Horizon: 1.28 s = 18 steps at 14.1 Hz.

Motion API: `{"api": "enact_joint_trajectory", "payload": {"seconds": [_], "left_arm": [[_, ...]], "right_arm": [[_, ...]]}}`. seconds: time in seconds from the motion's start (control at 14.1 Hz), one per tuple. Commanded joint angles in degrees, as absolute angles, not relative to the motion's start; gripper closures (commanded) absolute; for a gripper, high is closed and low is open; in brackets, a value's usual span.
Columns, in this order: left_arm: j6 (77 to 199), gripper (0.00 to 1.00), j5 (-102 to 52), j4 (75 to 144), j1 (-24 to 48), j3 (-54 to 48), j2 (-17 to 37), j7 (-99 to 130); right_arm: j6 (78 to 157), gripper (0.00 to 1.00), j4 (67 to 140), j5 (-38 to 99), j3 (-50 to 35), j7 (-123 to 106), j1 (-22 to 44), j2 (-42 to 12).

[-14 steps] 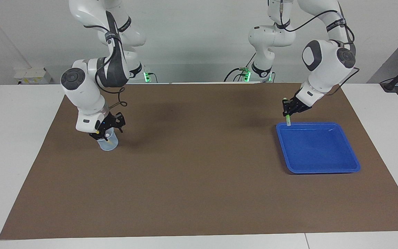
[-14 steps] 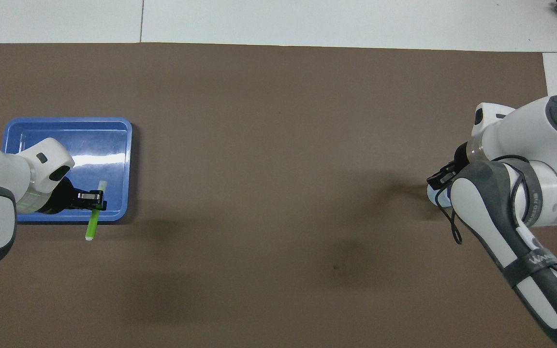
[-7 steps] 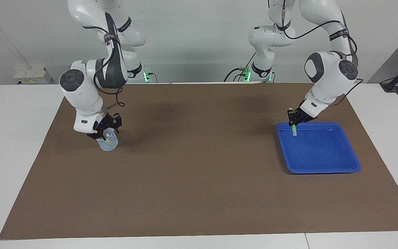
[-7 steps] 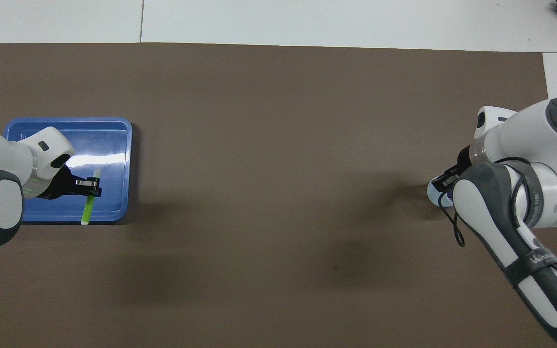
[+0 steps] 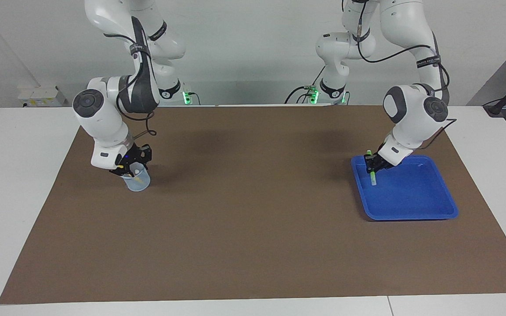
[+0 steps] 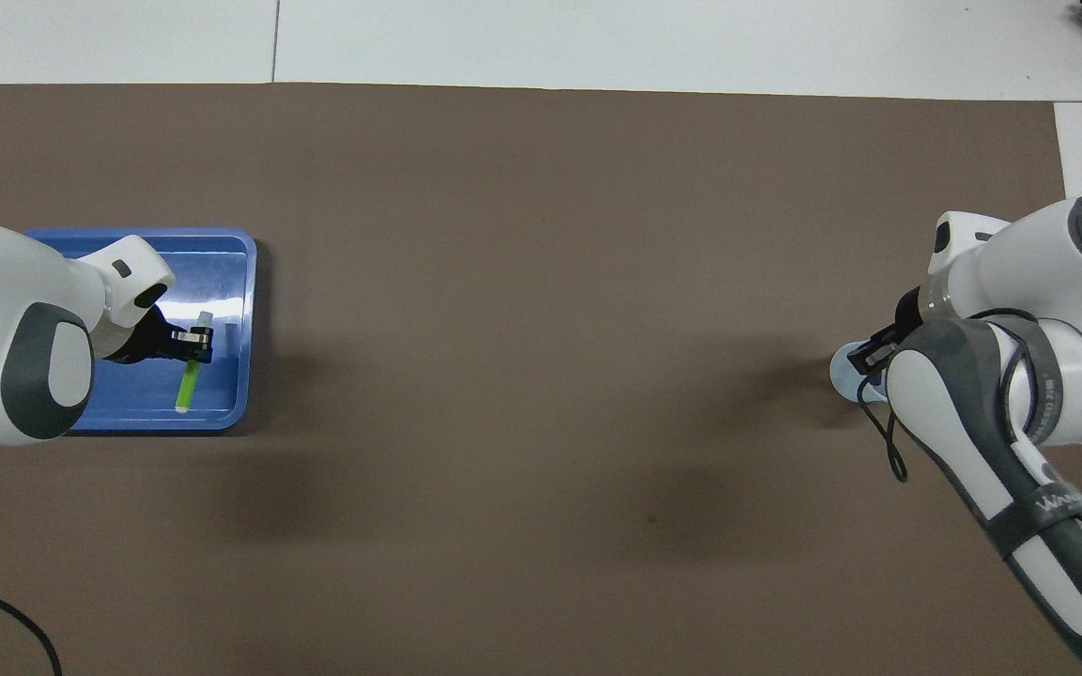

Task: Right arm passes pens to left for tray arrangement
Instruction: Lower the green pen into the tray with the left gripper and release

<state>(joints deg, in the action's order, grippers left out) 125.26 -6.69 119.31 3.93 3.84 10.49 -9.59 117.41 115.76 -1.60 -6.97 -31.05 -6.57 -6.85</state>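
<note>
The slim bright green marker pen [image 5: 372, 173] hung in the left pincer [image 5: 371, 166], clamped at its upper part, its pale tip slanting down into the shallow bright blue plastic tray [image 5: 428, 214], at the edge toward the right arm's end. Its long axis ran nearer-to-farther from the robots. The right pincer [image 5: 131, 168] sat over the small pale-blue translucent cup [image 5: 138, 183] on the brown surface [image 5: 253, 228]; its grip, I could not tell.

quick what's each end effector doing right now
Left end effector: shut on the green pen, over the tray.
Right end effector: at the cup, cannot tell.
</note>
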Motion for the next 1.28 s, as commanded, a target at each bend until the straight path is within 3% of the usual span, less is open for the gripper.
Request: {"api": "enact_joint_trajectory", "payload": {"seconds": [0.0, 0.35, 0.64, 0.78, 0.85, 0.92, 1.21], "left_arm": [[127.4, 1.0, -4.7, 117.8, 2.7, 3.5, 13.6, -11.1], [129.0, 1.0, -3.6, 117.9, 1.9, 3.4, 14.9, -12.8], [130.6, 1.0, -2.9, 118.2, 1.7, 3.5, 15.4, -16.2], [130.7, 0.76, -2.9, 118.0, 1.7, 3.4, 15.4, -16.5], [130.8, 0.58, -3.0, 117.9, 1.7, 3.4, 15.4, -16.4], [130.8, 0.51, -3.3, 117.9, 1.7, 3.4, 15.4, -16.2], [130.5, 0.5, -6.0, 117.2, 1.7, 3.4, 15.5, -15.5]], "right_arm": [[118.3, 0.55, 118.5, -2.9, -7.8, -33.0, -8.5, -5.3], [118.7, 0.72, 119.1, -2.9, -7.8, -34.1, -8.6, -5.1], [118.7, 0.98, 118.9, -2.9, -7.8, -34.1, -8.6, -5.1], [118.0, 1.0, 118.4, -2.9, -7.8, -34.3, -8.7, -5.2], [117.3, 1.0, 117.3, -2.9, -7.8, -34.7, -8.7, -5.4], [115.9, 1.0, 116.2, -2.9, -7.8, -35.8, -8.8, -5.5], [109.4, 1.0, 112.4, -3.7, -7.7, -36.7, -8.9, -5.3]]}}
